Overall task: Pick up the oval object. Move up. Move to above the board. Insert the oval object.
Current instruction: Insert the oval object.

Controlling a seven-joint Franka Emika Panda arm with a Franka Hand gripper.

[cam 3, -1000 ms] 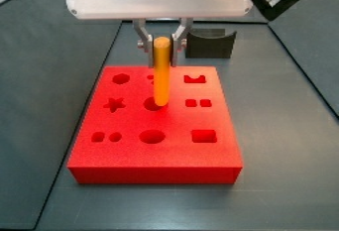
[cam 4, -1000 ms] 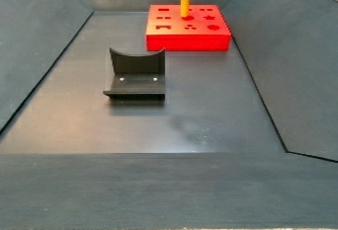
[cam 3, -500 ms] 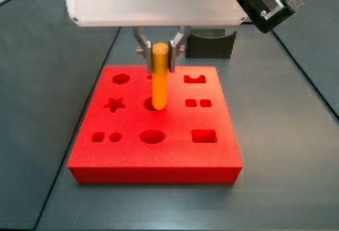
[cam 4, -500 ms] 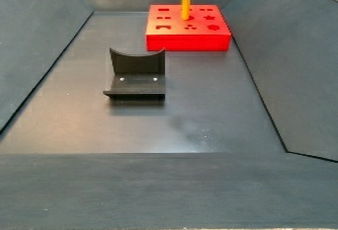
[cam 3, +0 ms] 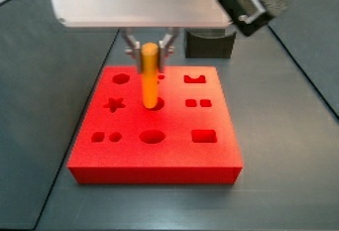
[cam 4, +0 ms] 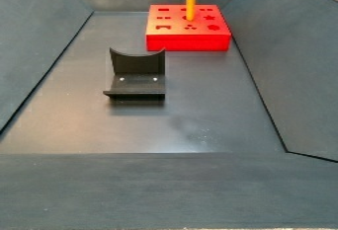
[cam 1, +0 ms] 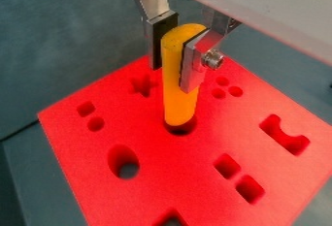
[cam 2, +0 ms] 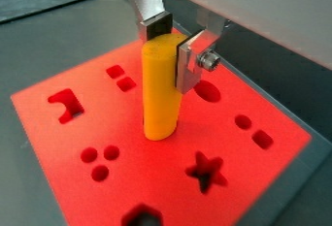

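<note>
Clamping the oval object [cam 1: 180, 80] near its top, the gripper [cam 1: 176, 48] is standing over the board [cam 1: 78, 143], its jaws pressing the peg from both sides. The oval object [cam 2: 159, 89] is standing upright, its lower tip held just above a cutout near the board's [cam 3: 179, 156] middle in a wrist view. The board [cam 4: 211, 38] is resting on the dark grey table [cam 4: 185, 120], with the dark U-shaped block [cam 4: 134, 74] well apart from it. No readable writing is showing.
</note>
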